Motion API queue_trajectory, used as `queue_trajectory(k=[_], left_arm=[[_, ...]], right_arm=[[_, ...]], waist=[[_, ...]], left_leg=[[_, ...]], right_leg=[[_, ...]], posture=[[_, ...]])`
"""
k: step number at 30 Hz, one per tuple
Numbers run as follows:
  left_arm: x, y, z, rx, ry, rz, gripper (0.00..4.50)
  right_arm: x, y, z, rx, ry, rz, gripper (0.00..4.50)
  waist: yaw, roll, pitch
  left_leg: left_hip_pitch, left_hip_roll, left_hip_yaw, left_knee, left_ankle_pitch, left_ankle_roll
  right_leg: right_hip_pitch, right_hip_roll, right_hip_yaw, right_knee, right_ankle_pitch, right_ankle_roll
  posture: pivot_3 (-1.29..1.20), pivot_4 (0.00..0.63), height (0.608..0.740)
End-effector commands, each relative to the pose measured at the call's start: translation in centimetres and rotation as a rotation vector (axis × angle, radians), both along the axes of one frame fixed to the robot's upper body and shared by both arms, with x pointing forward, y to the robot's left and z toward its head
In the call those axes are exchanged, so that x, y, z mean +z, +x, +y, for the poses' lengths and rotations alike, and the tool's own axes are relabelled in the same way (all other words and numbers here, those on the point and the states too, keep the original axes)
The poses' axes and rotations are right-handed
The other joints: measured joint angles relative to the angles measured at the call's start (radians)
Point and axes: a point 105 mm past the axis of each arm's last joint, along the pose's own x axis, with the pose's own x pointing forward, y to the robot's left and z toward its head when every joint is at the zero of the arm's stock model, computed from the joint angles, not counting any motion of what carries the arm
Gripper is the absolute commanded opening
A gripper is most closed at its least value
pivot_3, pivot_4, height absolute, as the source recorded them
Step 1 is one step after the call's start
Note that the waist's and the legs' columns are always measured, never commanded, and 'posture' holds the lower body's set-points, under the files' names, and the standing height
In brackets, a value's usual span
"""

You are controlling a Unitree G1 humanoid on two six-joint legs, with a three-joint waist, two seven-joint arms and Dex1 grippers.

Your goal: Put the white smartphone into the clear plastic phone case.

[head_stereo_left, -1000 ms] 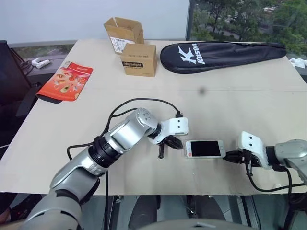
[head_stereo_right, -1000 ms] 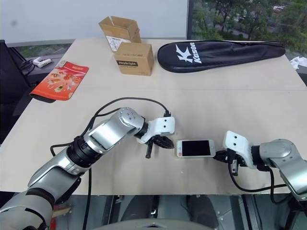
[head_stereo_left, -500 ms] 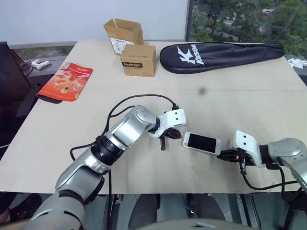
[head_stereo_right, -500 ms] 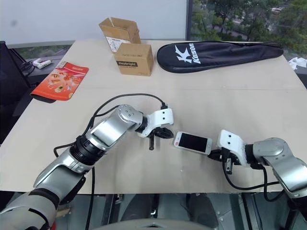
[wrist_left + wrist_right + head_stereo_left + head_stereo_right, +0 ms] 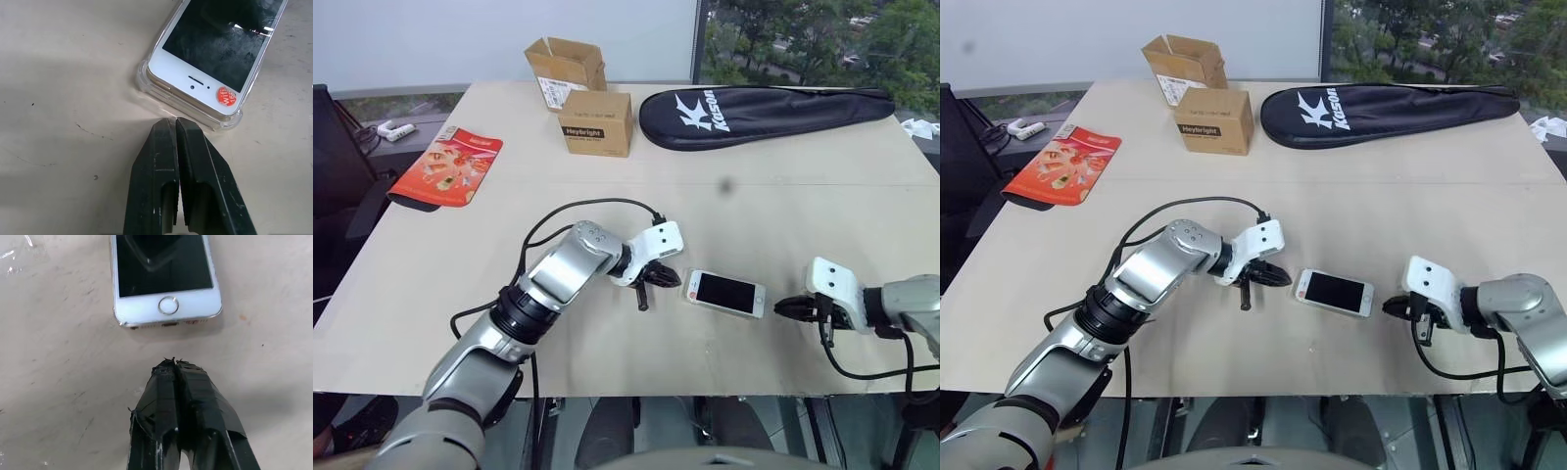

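risk: white smartphone (image 5: 215, 54) seems half-seated in clear plastic phone case (image 5: 146, 87) | our left gripper (image 5: 175, 123) and right gripper (image 5: 173, 363) pressed together | we may skid it

A beige table (image 5: 803, 211) is filling most of the frame. Two cardboard boxes are sitting at upper centre: an open one (image 5: 565, 67) behind a closed one (image 5: 596, 122). A black racket bag (image 5: 759, 111) is lying upper right, a red packet (image 5: 447, 166) upper left.
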Motion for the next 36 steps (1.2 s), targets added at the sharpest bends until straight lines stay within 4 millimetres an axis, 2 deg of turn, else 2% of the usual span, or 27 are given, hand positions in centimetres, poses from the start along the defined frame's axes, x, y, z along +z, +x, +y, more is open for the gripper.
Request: queue_trajectory(k=[1,27,33,36], left_arm=[[0.6,-0.2,-0.2,-0.020,-0.005,-0.028,0.15],[-0.3,-0.8,-0.4,-0.050,0.012,-0.009,0.15],[-0.2,-0.8,-0.4,-0.047,-0.008,0.000,0.15],[0.7,-0.9,-0.7,-0.088,-0.080,-0.054,0.15]], right_arm=[[1.3,0.4,1.0,0.039,0.007,-0.059,0.00],[0.6,0.8,4.5,0.107,0.052,-0.069,0.00],[0.8,0.8,4.1,0.088,0.067,-0.081,0.00],[1.2,0.3,3.7,0.075,0.122,-0.080,0.00]], waist=[[0.000,0.000,0.000],[-0.007,0.000,0.000],[-0.010,-0.001,-0.001],[-0.006,-0.001,-0.001]], left_leg=[[0.000,0.000,0.000,0.000,0.000,0.000],[0.002,0.001,-0.001,0.000,0.000,0.000],[0.002,0.002,-0.001,0.000,0.000,0.000],[0.002,0.002,-0.001,0.000,0.000,0.000]], right_leg=[[0.000,0.000,0.000,0.000,0.000,0.000],[0.000,0.002,0.000,0.001,0.000,0.000],[0.000,0.003,0.001,0.001,0.000,0.000],[0.000,0.003,0.001,0.001,0.000,0.000]], posture=[[0.00,0.150,0.740],[0.00,0.150,0.740],[0.00,0.150,0.740],[0.00,0.150,0.740]])
